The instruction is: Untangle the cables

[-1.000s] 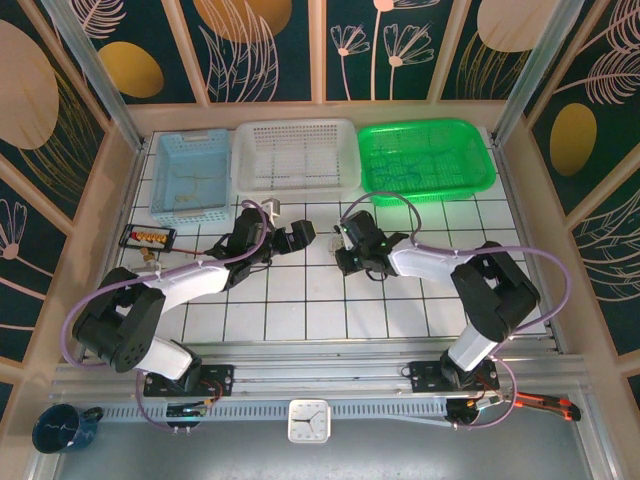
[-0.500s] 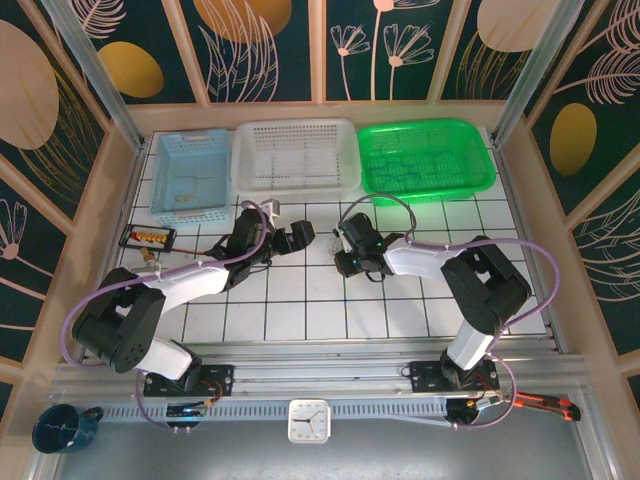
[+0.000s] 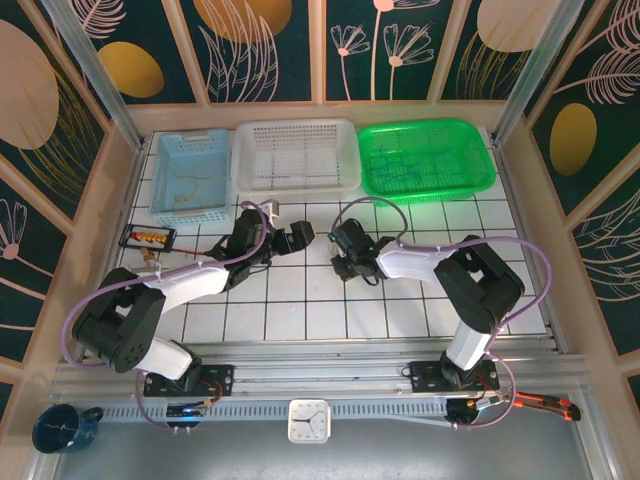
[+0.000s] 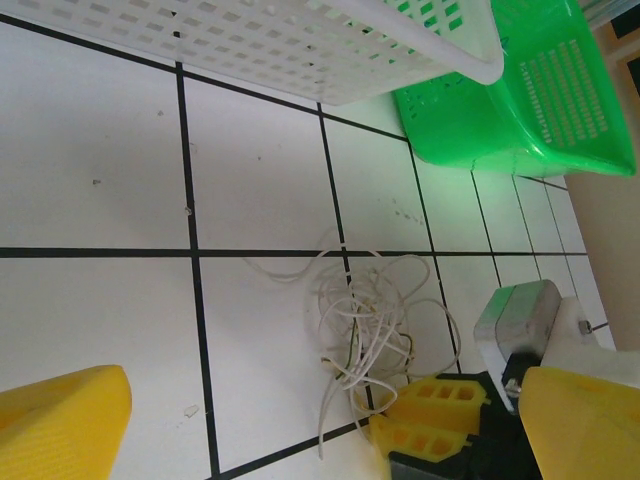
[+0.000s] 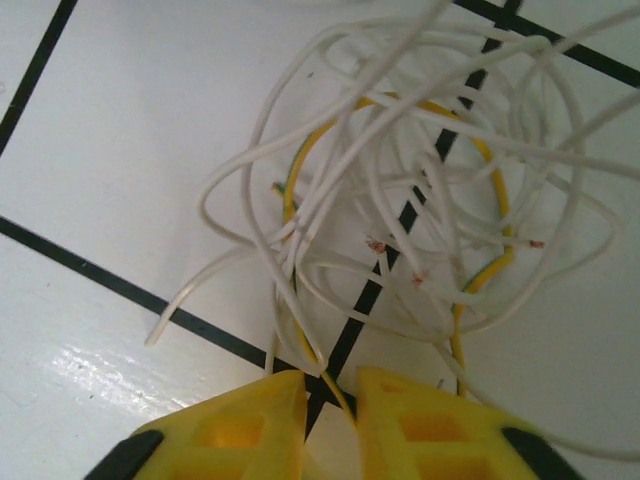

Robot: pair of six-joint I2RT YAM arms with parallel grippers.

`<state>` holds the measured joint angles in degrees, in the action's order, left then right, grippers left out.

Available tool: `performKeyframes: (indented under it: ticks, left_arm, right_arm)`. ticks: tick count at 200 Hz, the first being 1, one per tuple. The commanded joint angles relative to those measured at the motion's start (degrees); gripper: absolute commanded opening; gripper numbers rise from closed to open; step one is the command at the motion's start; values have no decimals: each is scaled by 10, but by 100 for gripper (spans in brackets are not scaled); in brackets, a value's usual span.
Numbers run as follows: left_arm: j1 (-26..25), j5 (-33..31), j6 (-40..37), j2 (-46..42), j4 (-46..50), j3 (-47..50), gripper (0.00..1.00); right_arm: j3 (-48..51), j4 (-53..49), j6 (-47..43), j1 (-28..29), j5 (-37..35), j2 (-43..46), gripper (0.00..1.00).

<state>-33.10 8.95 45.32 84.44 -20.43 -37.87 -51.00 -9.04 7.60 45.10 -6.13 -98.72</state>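
The cables (image 4: 368, 318) lie in a loose tangle of thin whitish wires with a yellow strand, across a black tile line (image 5: 420, 190). My right gripper (image 5: 330, 385) sits at the tangle's near edge. Its yellow fingers (image 5: 240, 430) stand almost together, with a yellow strand and a white loop running into the narrow gap. From the left wrist view that same gripper (image 4: 425, 415) touches the bundle's lower right side. My left gripper (image 4: 320, 390) hovers wide open short of the cables, holding nothing. From above, the left gripper (image 3: 295, 237) and the right gripper (image 3: 338, 252) face each other.
A white basket (image 3: 295, 155), a green basket (image 3: 425, 155) and a blue basket (image 3: 192, 175) line the back of the tiled table. A small black tray (image 3: 147, 237) lies at the left. The white basket's rim (image 4: 300, 40) is just beyond the cables.
My right gripper has come down a little at the cables. The left arm has stayed where it was.
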Motion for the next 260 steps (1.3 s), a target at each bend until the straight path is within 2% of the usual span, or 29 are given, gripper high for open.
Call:
performKeyframes:
  ticks: [1,15,60,109,144,183,260]
  left_arm:
    - [3,-5,6,-15,-17,5,99]
    - [2,-5,6,-17,-16,5,99]
    - [2,-5,5,-20,-15,5,99]
    - [2,-3,4,-20,-15,3,99]
    - [3,7,6,-21,-17,2,99]
    - [3,22,8,-22,-26,-4,99]
    - [2,51,10,-15,-62,6,99]
  right_arm:
    - [-11,-30,0,10,-14,-24,10]
    - [-16,-29,2,8,-5,-24,0]
    - [-27,-16,17,-17,49,7,0]
    - [-54,-20,41,-44,149,80,0]
    - [-49,8,72,-79,249,125,0]
    - [-12,92,130,-129,358,175,0]
    - [15,165,188,-135,399,206,0]
